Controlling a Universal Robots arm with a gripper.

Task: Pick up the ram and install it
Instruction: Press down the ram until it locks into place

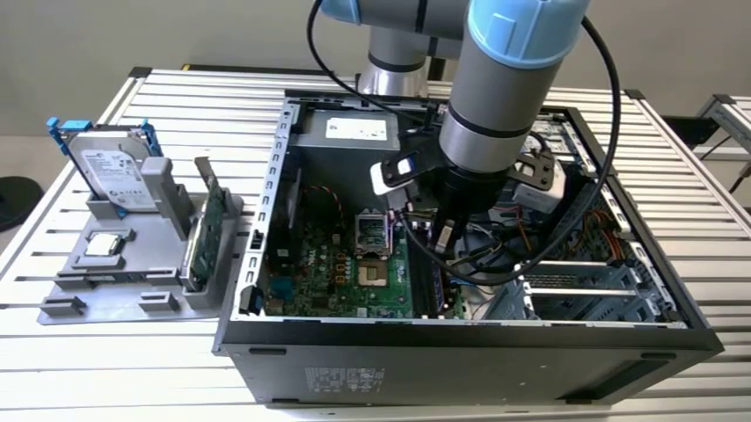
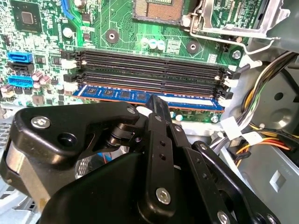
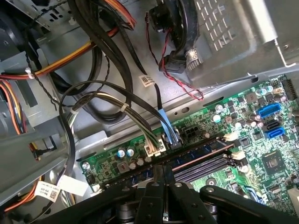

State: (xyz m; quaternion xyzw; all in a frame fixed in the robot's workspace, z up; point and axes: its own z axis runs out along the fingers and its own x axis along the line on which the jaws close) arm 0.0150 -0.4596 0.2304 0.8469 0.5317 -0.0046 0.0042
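On a slatted metal counter (image 1: pixel 153 352) lies an open computer case (image 1: pixel 470 338). Inside, the hand (image 2: pixel 156 105) is clamped on the ram (image 2: pixel 117 93), seated edge-down in the outermost slot. Light, stiff and fragile; best gripped mid-length by its top edge.

The ram (image 2: pixel 140 95) is a blue circuit board with a slightly glossy face and small dark chips. The gripper (image 2: pixel 156 105) looks like matt black plastic or perhaps coated metal, with bright steel screws. The motherboard (image 2: pixel 117 28) is glossy green laminate. The computer case (image 1: pixel 470 352) is dark painted sheet metal. The counter (image 1: pixel 118 369) is ribbed pale aluminium.
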